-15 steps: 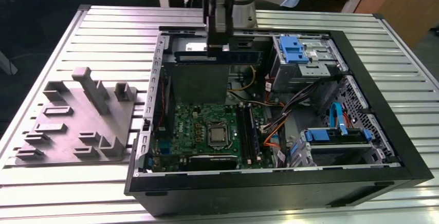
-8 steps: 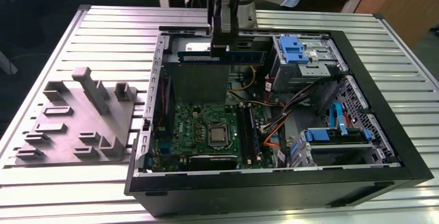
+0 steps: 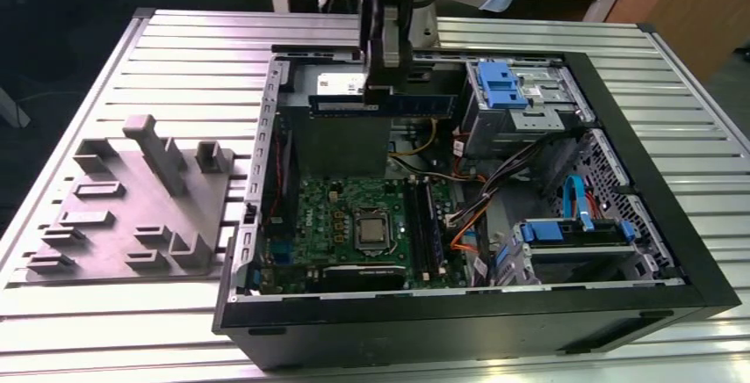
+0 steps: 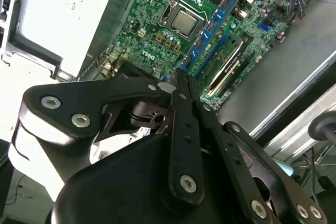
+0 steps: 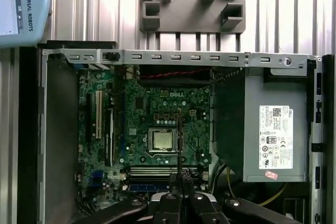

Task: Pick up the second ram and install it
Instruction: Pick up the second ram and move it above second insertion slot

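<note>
"What is sitting at the exterior view's left?"

"The grey tray (image 3: 129,212) is lying on the slatted table (image 3: 94,313), just beside the open computer case (image 3: 469,313)."

"And the second ram (image 3: 422,100)?"

"The gripper (image 3: 381,93) is clenching it, holding it level in the air above the motherboard (image 3: 340,216), not touching the board."

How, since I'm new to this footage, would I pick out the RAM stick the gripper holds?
Find the open black computer case on the slatted table. Above its green motherboard the gripper grips the second ram: a long blue strip in mid-air, unlike the stick slotted below.
</note>
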You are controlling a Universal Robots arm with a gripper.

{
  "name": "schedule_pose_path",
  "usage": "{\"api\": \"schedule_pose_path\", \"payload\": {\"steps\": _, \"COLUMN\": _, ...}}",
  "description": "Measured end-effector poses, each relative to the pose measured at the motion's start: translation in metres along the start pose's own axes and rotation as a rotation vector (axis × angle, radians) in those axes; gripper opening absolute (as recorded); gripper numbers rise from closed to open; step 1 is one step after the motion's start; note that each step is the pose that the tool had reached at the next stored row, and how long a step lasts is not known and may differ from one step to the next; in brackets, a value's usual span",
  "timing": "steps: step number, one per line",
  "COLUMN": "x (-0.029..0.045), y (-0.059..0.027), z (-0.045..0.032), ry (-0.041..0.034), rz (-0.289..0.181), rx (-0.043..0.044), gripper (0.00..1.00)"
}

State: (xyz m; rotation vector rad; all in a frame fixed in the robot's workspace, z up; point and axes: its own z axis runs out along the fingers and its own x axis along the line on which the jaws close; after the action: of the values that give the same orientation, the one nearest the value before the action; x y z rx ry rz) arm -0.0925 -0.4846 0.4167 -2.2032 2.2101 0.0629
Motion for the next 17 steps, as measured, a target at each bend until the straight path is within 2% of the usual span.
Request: {"api": "schedule_pose_path", "payload": {"steps": 17, "x": 0.0014, "y": -0.0029, "z": 0.0308, "ry": -0.0009, "rz": 0.000, "rx": -0.0004, "gripper": 0.11}}
